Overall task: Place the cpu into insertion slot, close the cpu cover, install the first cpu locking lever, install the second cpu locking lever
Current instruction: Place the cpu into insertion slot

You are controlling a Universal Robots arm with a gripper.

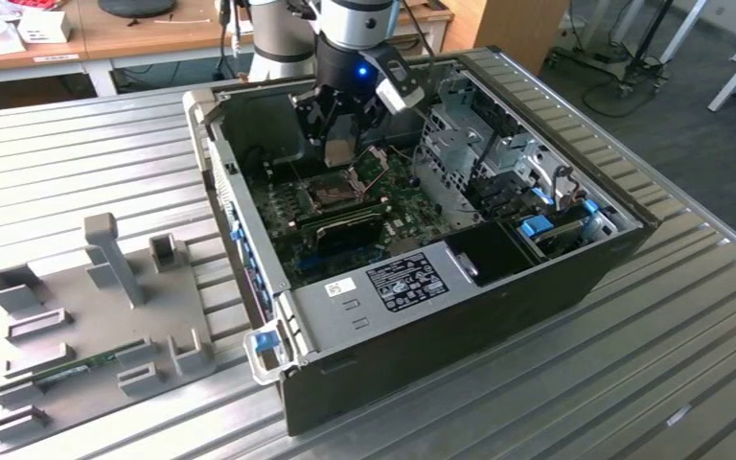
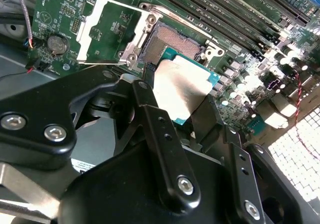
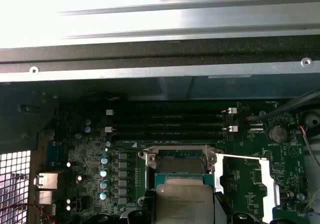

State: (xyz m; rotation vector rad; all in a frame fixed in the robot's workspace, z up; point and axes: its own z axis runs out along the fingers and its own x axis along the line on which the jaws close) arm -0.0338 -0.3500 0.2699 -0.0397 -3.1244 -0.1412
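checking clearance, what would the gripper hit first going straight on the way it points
Probably the open socket, met by the chip the gripper holds; depth is unclear, so it may catch the socket's near rim.

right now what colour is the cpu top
Silvery-tan cpu, clearest in the second wrist view.

Exterior view: I'm looking down at an angle from well back, whole open PC case [image 1: 471,287] on table [image 1: 74,153]. Both wrist views sit close over the board [image 3: 90,149], facing down; they share socket [image 3: 180,164] & chip [image 3: 184,204].
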